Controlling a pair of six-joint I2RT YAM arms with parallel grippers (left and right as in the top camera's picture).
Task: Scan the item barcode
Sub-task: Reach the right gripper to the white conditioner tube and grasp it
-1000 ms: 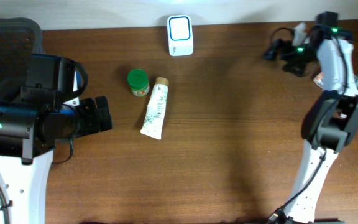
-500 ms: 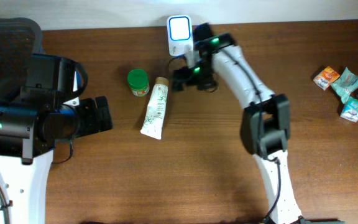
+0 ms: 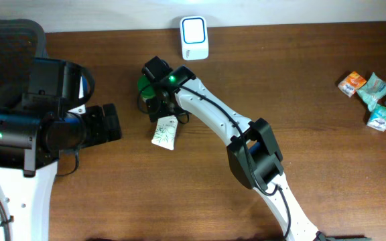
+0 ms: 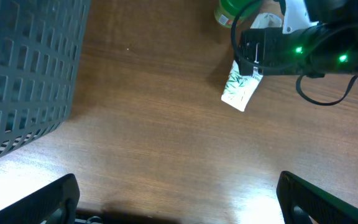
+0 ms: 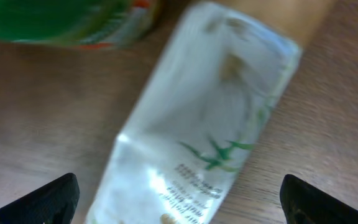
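Right arm reaches across the table (image 3: pixel 327 154). The right gripper (image 5: pixel 179 200) hangs directly over the lotion tube (image 5: pixel 207 124), jaws spread wide and holding nothing. In the wrist view one fingertip sits in each lower corner, with the tube between and below them. We cannot tell whether the pads touch it.

- Tube lies flat on the wood just beside a green-lidded jar (image 3: pixel 144 84), tan cap toward the jar.
- Its long axis runs roughly far to near, slightly tilted. In the wrist view it slants from upper right (cap) to lower left (crimped end), so the jaws straddle it obliquely, not squarely.
- Left gripper (image 4: pixel 179 202) is also open and empty, parked well to the left of the tube. The right arm is plainly nearer.
- Barcode scanner (image 3: pixel 194 30), white with a pale window, stands at the far edge beyond the tube.

Markings: a green leaf sprig and several lines of small dark print near the crimped end, all too blurred to read. No brand name or barcode is visible on this face. We judge the code sits on the underside or toward the hidden end.
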